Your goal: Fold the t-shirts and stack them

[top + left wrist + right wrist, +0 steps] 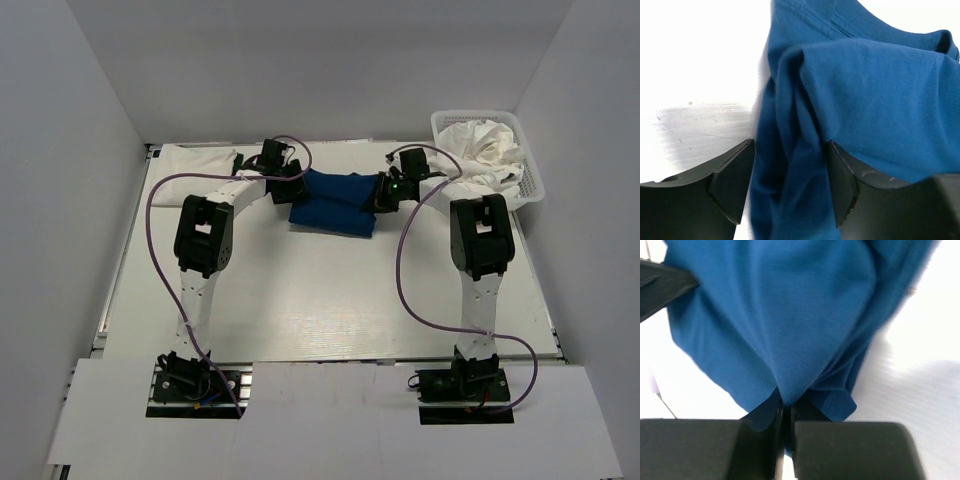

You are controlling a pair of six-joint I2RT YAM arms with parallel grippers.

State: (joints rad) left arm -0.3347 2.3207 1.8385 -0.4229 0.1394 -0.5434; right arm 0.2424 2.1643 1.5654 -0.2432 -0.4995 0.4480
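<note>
The royal-blue t-shirt lies folded at the back middle of the table, its print hidden. My left gripper is at its left end. In the left wrist view the jaws stand wide apart, with a bunched edge of the blue shirt hanging loosely between them. My right gripper is at the shirt's right end. In the right wrist view it is shut, pinching a fold of the blue shirt. A folded white t-shirt lies at the back left. Several crumpled white shirts fill the basket.
The white plastic lattice basket stands at the back right corner, close to my right arm. White walls close in the table on the left, back and right. Purple cables loop from both arms over the table's near half.
</note>
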